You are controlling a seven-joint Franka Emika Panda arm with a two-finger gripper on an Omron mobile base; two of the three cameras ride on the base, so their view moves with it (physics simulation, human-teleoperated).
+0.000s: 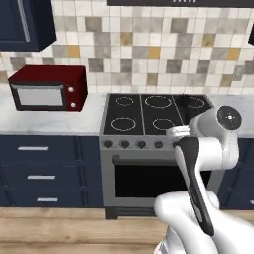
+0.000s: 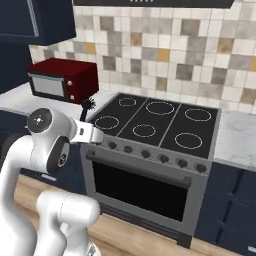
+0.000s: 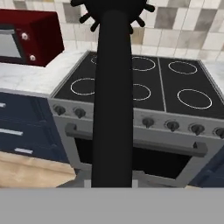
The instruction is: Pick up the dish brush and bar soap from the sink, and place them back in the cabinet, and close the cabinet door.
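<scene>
- In the left base view, we see the white arm rising at the lower right, in front of a grey stove [image 1: 144, 149] with a black glass cooktop and ringed burners. The gripper's end is hidden behind the arm's wrist here; a bit of the small all-black dish brush [image 1: 182, 101] with its spiky round head shows above the wrist, over the cooktop's right side.
- A dark red boxy microwave [image 1: 49, 88] sits on the white marble counter [image 1: 54, 119] left of the stove, and a dark navy wall cabinet [image 1: 25, 25] hangs in the upper left corner.
- In the right base view, we see the arm at the lower left reaching toward the stove's front left corner. The gripper [image 2: 86, 125] is clamped on the brush handle, and the bristle head stands up just above it, between the microwave and the cooktop.
- In the hand view, we look along the brush: its thick black handle runs up the middle from the bottom, held between the fingertips, with the spiky head at the top edge, over the stove.
</scene>
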